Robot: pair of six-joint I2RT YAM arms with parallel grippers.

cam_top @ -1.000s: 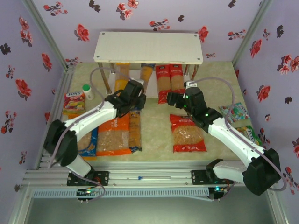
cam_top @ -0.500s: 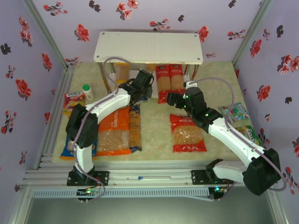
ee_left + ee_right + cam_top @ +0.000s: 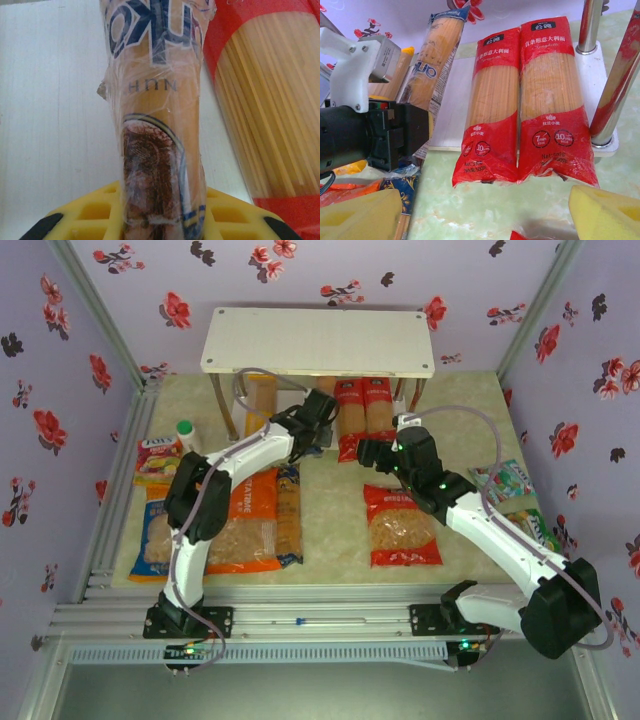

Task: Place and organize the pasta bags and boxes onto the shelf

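The white shelf (image 3: 320,340) stands at the back. My left gripper (image 3: 318,418) reaches under its top board, shut on a clear spaghetti pack with blue print (image 3: 159,140) that lies along the lower board (image 3: 50,125). Two red spaghetti packs (image 3: 492,110) (image 3: 555,100) lie side by side just to its right. A yellow pack (image 3: 262,395) sits further left. My right gripper (image 3: 368,452) hovers open just before the red packs' near ends. On the table lie an orange bag (image 3: 245,520), a blue-orange bag (image 3: 163,545), a dark blue pack (image 3: 290,515) and a red bag (image 3: 400,528).
Snack packets (image 3: 158,458) and a small white bottle (image 3: 186,435) sit at the left edge. More snack packets (image 3: 512,488) lie at the right. Metal shelf legs (image 3: 615,90) stand right of the red packs. Flowered walls close in three sides.
My left arm has stretched forward and to the right, carrying the clear pack under the shelf beside the red packs. The right arm has stayed still.
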